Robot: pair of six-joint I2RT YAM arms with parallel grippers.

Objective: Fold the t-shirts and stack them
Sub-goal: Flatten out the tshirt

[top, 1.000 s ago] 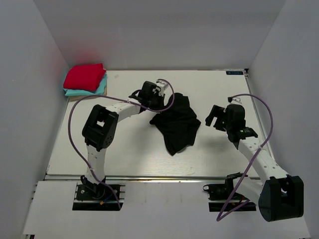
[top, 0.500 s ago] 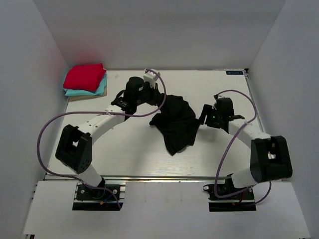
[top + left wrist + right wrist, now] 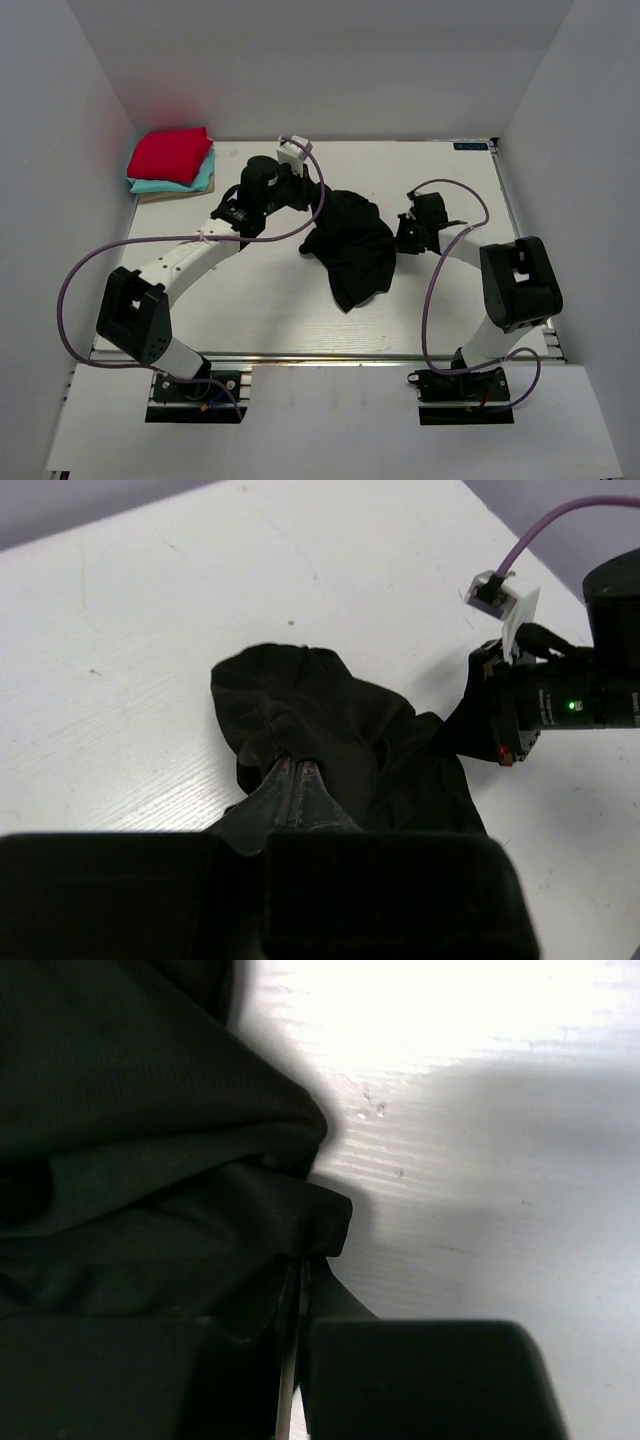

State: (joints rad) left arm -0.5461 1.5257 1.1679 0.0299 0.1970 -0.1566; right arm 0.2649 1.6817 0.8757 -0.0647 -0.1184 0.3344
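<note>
A crumpled black t-shirt lies in a heap at the middle of the table. My left gripper is at its upper left corner, shut on a fold of the black t-shirt; its fingers pinch the cloth together. My right gripper is at the heap's right edge, shut on a corner of the black t-shirt. A folded red t-shirt sits on a folded teal t-shirt, and a tan t-shirt shows as a sliver under them, at the back left corner.
White walls enclose the table on the left, back and right. The right arm's elbow stands by the right edge. Purple cables loop off both arms.
My right gripper moved left to the black t-shirt's right edge and shut on it. The left arm swung further left and higher, still holding the cloth's upper corner.
</note>
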